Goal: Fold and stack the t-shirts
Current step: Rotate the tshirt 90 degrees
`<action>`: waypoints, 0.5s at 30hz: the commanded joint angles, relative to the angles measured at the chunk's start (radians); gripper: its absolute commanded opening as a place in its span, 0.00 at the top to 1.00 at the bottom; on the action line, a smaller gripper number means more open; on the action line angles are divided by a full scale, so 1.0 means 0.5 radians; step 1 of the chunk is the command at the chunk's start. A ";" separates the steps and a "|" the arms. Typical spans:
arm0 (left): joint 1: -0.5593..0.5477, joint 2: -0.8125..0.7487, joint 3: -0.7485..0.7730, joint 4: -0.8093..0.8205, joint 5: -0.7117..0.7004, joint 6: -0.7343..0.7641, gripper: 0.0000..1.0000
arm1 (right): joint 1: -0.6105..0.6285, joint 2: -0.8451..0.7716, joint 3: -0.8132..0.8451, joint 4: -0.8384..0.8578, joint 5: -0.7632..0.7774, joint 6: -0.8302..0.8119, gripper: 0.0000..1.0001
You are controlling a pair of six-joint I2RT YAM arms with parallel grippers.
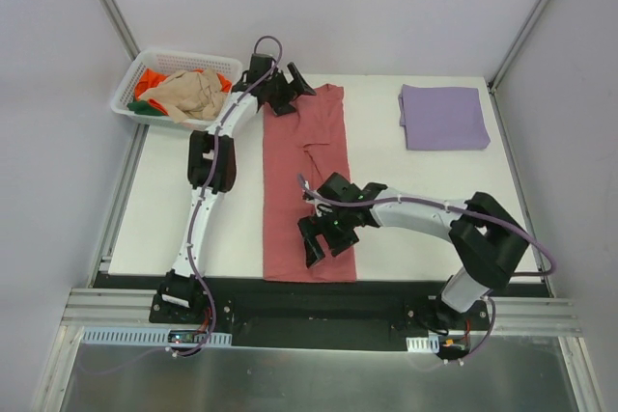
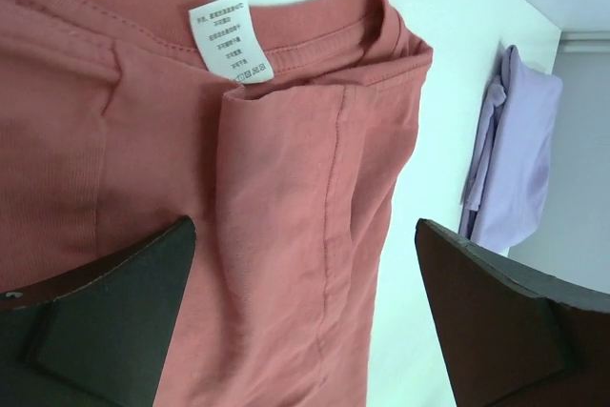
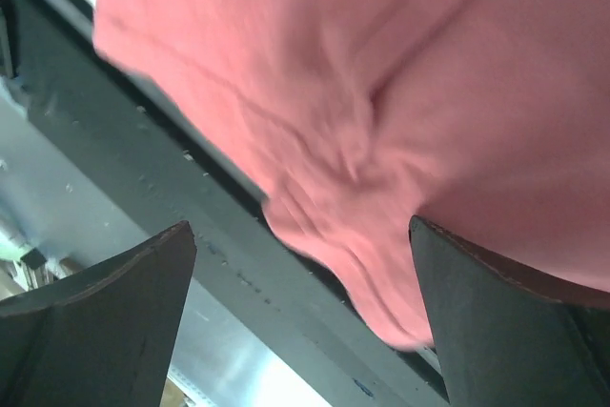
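Rose shirt [image 1: 304, 190] is laid out as a long narrow strip on the table [image 1: 425, 171], sides folded in lengthwise, with one arm at each end of it. Left gripper [image 1: 288, 94] sits over the collar end with its fingers spread wide, nothing pinched. In its wrist view the neckline and the white care label [image 2: 229, 37] are just ahead of the fingers, and a folded-in edge with a seam runs right down between them. Off to that gripper's right, well apart, there's the lavender shirt [image 1: 442, 117], folded into a neat square. On its other side, close by, is the white basket [image 1: 130, 84] with the beige shirt [image 1: 188, 94] bunched on top, plus bits of the orange shirt [image 1: 150, 79] and green shirt [image 1: 145, 108] poking out under it. Right gripper [image 1: 325, 238] is over the hem end, also spread open and not holding anything. Its wrist view is blurry, but you can see a rumpled hem corner between the fingers, lying over the dark rail [image 3: 124, 121] at the near edge of the table
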 commanded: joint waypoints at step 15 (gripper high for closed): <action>-0.117 -1.206 -0.985 0.104 -0.321 0.384 0.01 | -0.312 -0.892 -0.262 0.093 0.316 0.007 0.04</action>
